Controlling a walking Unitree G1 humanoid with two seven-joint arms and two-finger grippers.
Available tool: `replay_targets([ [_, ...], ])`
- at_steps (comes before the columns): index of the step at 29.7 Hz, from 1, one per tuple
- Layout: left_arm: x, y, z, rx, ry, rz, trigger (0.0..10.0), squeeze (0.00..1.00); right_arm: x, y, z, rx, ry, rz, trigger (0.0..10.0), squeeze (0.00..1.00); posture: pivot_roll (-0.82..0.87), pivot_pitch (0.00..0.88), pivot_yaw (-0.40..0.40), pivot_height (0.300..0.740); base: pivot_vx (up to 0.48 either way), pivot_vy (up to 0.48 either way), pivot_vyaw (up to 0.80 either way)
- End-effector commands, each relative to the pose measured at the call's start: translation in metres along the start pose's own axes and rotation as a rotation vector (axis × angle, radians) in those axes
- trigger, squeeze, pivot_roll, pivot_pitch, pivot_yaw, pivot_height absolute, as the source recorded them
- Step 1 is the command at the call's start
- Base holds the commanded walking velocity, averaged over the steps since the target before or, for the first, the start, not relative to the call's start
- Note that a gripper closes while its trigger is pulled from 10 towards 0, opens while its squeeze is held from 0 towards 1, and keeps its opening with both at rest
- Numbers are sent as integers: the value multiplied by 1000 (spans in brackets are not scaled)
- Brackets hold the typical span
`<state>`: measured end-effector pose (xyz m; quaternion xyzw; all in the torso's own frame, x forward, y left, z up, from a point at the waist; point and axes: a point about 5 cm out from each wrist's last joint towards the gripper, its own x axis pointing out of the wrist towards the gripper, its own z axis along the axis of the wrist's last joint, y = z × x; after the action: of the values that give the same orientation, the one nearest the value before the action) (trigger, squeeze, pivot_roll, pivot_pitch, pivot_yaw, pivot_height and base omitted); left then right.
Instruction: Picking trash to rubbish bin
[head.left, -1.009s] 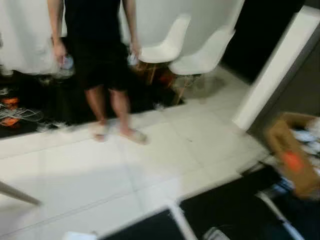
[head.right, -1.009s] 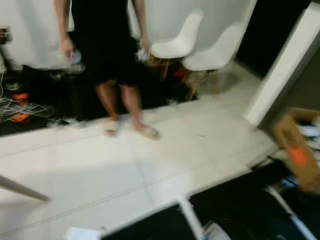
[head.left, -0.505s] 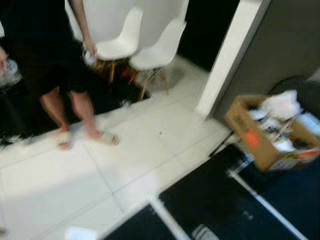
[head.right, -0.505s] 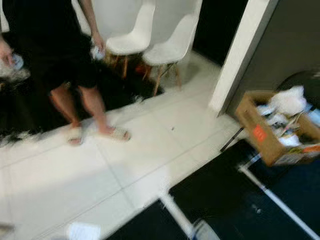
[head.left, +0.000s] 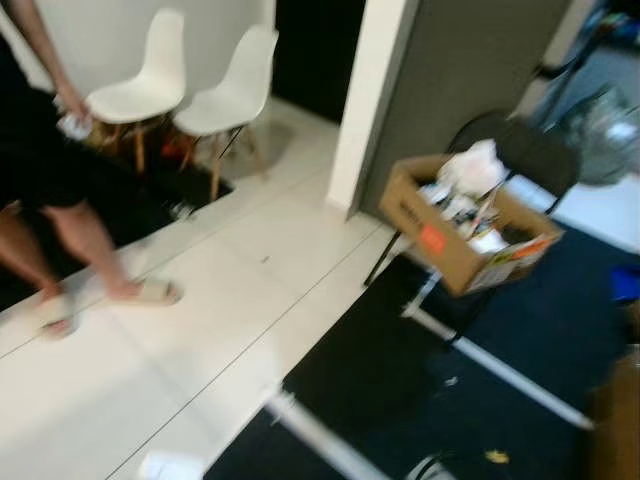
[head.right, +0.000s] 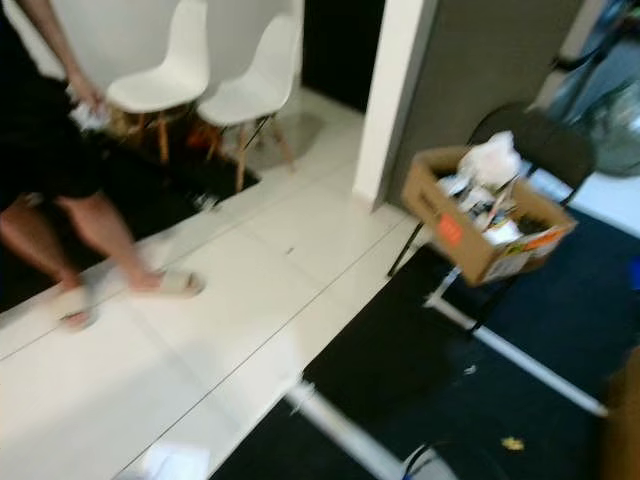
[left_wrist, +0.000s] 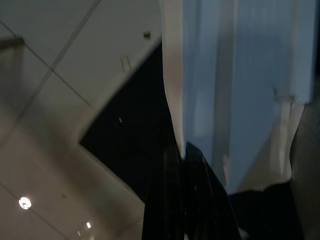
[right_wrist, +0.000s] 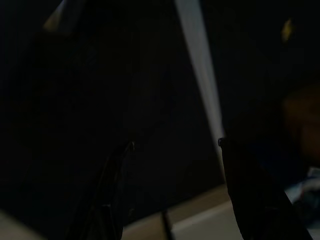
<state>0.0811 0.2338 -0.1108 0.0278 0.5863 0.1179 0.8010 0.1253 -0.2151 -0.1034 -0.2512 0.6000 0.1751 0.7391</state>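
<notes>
We're walking, both arms idle. Right gripper (right_wrist: 170, 190): fingers apart, empty, dark mat past the tips. Left gripper (left_wrist: 192, 200): 2 fingers pressed together, a blue-and-white piece of trash between. Box (head.left: 466, 223) of trash sits on a chair (head.left: 520, 155), likely our bin, well ahead. Yellow scrap (head.left: 495, 457) on the mat.

Cardboard box (head.left: 455, 235) (matt), glossy tiled floor (head.left: 150, 360)

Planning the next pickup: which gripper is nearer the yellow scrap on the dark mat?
Probably right: the right gripper hangs over the dark mat, yellow scrap ahead; the left gripper faces white tiles.
</notes>
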Motion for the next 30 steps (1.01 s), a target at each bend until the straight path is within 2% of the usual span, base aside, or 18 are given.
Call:
replay_targets([
  [1,0,-9,0,7,4,-28,10000,0,-1,-4,0,19,-6,-9,10000,0,156,0,-80,740,0,0,-738],
  [11,0,-9,2,-8,-3,-29,10000,0,1,9,17,21,-34,9,10000,0,158,0,-79,740,0,0,-738],
  [17,0,-9,3,-34,-9,-44,10000,0,1,5,18,23,-39,4,10000,0,160,0,-78,740,0,0,-744],
  [19,0,-10,3,-43,-11,-51,10000,0,-1,-3,16,25,-40,-8,10000,0,160,0,-78,740,0,0,0],
  [24,0,-9,5,-37,-18,-46,10000,0,-1,-6,15,25,-40,-10,10000,0,160,0,-78,740,103,0,0],
  [30,0,-7,4,-42,-17,-40,10000,0,1,5,23,36,-62,8,10000,0,160,0,-78,740,326,0,0],
])
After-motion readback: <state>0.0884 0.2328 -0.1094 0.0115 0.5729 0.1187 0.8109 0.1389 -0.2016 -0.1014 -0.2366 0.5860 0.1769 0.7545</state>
